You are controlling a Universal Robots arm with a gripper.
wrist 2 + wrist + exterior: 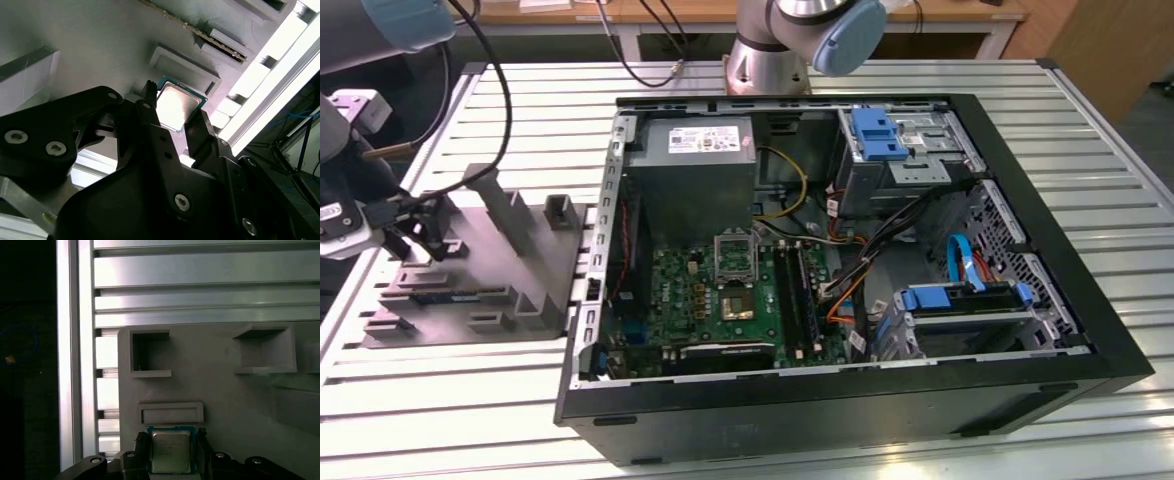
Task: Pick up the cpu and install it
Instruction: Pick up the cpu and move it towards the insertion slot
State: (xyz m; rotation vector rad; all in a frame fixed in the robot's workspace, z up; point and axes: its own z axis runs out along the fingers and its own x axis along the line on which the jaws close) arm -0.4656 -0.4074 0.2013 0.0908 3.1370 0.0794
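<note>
**Pincer closed on the cpu at the tray**

The pincer (171, 438) is set narrow, with its two black fingers (142, 451) against opposite edges of the cpu (171, 452), so that it grips the chip between them. In the second wrist view the same grip shows from a slant: the pincer (175, 104) has a finger (150, 117) on each side of the cpu (176, 107), whose metal top catches the light. The chip lies flat and faces the camera. Whether it rests on the surface below or hangs just above it cannot be told.

Below the chip is the grey tray (225, 395). A low rectangular frame (171, 413) moulded into the tray is just beside the cpu's far edge, and two open pockets (149, 352) lie further on.

In the exterior view the pincer (420, 240) points down over the tray (500, 255) at the exterior view's left. The wrist stands above it, cables trail from it, and the arm (781, 45) reaches in from the view's left edge over the slatted metal worktop (1094, 130).

On the same worktop, well apart from the cpu, stands the open computer case (1047, 385). The silver-framed socket (734, 247) sits on the green board inside it.
</note>
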